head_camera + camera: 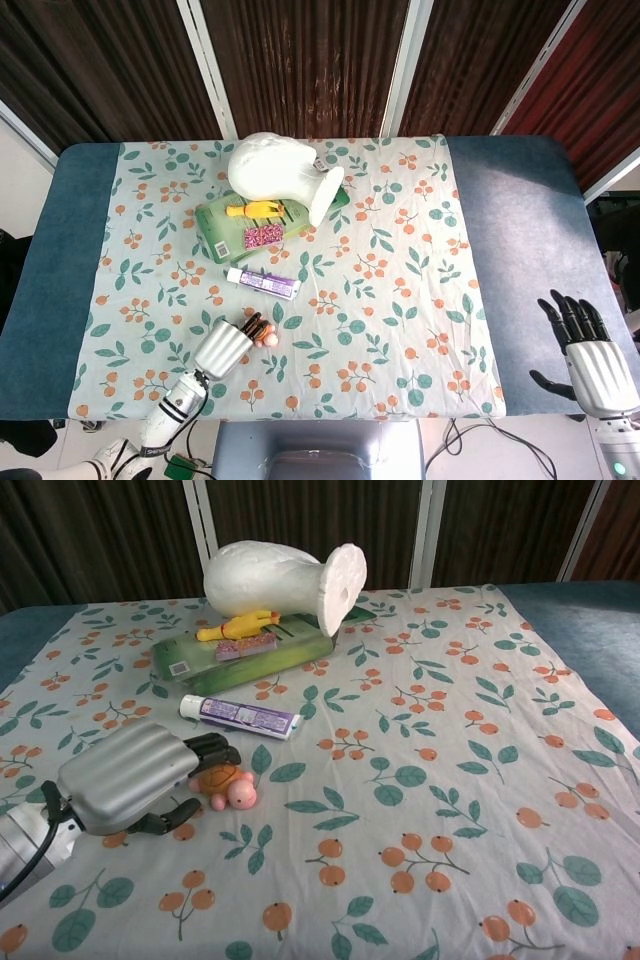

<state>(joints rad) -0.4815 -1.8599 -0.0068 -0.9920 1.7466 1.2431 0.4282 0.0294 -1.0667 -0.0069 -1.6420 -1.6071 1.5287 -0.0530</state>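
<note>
The counter [510, 210] carried a floral cloth [450, 780]. The left hand [135, 775] was down at the toy turtle [228, 784], fingers [212, 748] spread, holding nothing; closing squarely seemed wise. The right hand [590, 355] lay open, idle.

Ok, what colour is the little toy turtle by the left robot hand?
The toy turtle has an orange-brown shell and a pink head; the chest view shows it best.

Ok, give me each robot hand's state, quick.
Left robot hand: fingers over the toy turtle; whether it grips cannot be told.
Right robot hand: open, holding nothing.
</note>
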